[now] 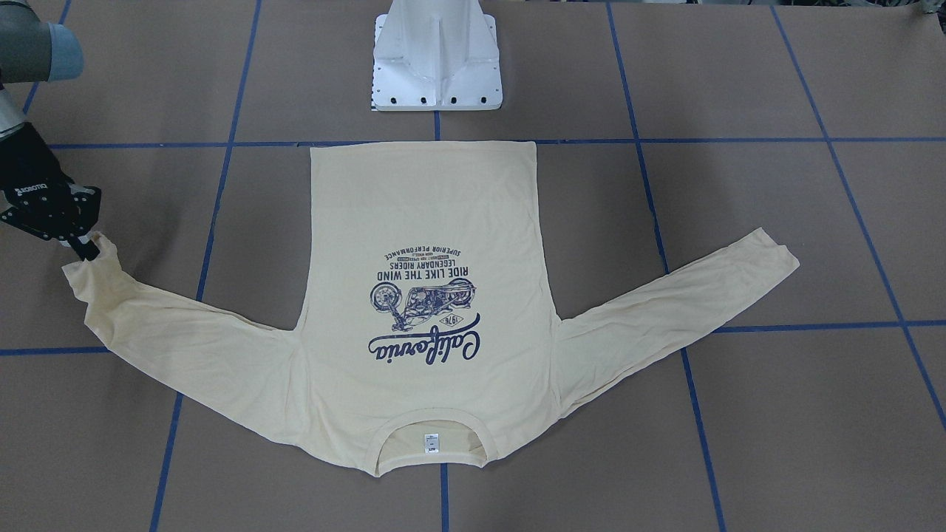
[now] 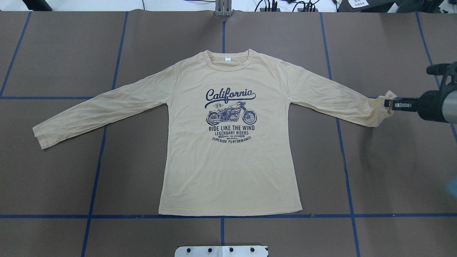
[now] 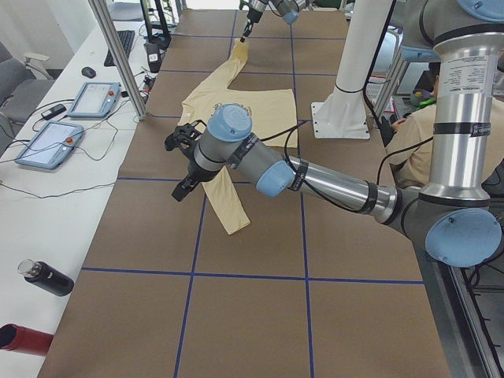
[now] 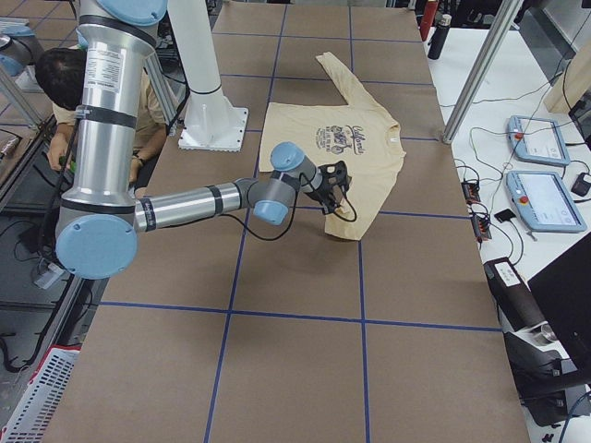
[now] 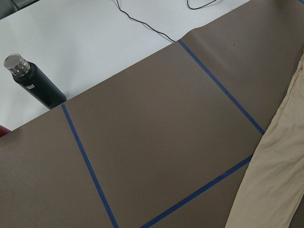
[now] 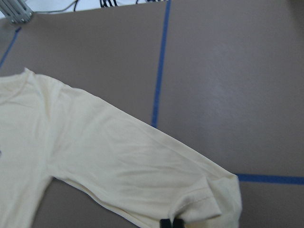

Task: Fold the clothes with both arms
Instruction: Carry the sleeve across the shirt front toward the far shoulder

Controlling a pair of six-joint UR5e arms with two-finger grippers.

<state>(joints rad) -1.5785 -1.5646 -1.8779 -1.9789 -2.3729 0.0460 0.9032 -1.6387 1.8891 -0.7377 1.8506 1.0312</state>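
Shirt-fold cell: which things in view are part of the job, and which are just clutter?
Job: T-shirt; right claw, pinching its sleeve cuff; left claw.
Clutter: black bottle; touchscreen pendants; keyboard; mouse.

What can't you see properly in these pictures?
Left gripper: seen only in the left side view, so open or shut is unclear.
Right gripper: the wrist view's bottom edge cuts off all but its fingertips.
Tag on the T-shirt: its writing is too small in the overhead view.
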